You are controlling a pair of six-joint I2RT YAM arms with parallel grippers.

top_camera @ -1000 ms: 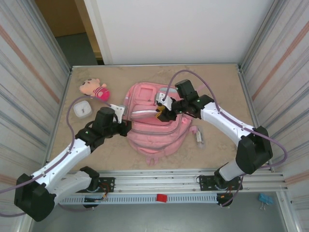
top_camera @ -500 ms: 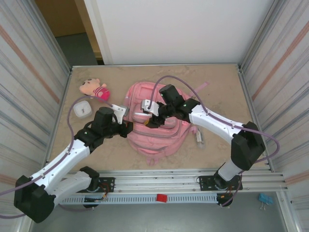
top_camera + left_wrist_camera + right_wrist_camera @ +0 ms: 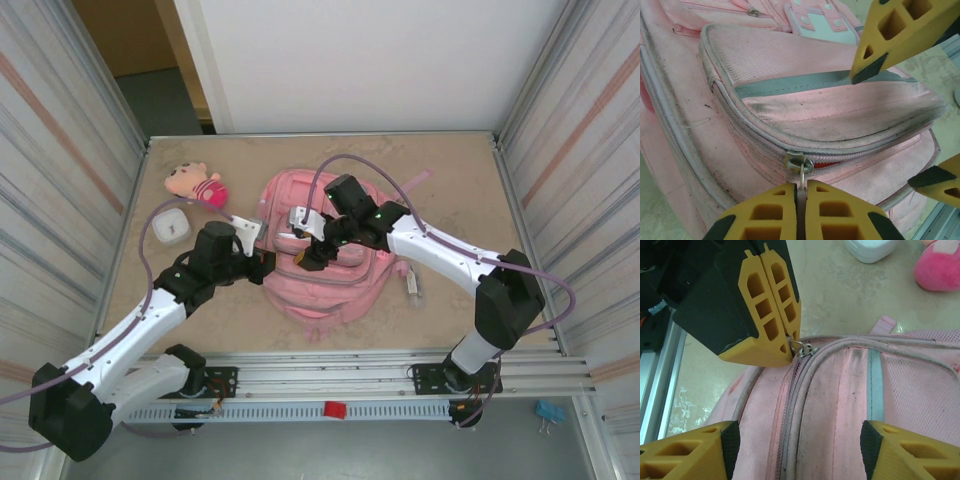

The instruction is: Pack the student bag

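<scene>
Since its pocket apparently needed opening, the large pink fabric student bag (image 3: 318, 295) lay beneath the 2 tools: the left tool (image 3: 801, 194) pinched shut on the metal zipper pull (image 3: 799, 166), the right tool (image 3: 800, 440) open astride the pocket (image 3: 830, 105), gripping nothing.

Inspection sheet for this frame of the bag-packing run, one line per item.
Surface: tan tabletop, mottled, no spills seen.
Job's things: pink student bag lying flat at centre.
Clutter: plush doll and white box left of the bag; small pale item on its right.
Grippers: left gripper shut on the zipper pull; right gripper open, fingers spread over the bag.
Cables: purple cables loop along both arms.
Surroundings: ribbed metal walls, white back panel, blue clip beyond the front rail.
</scene>
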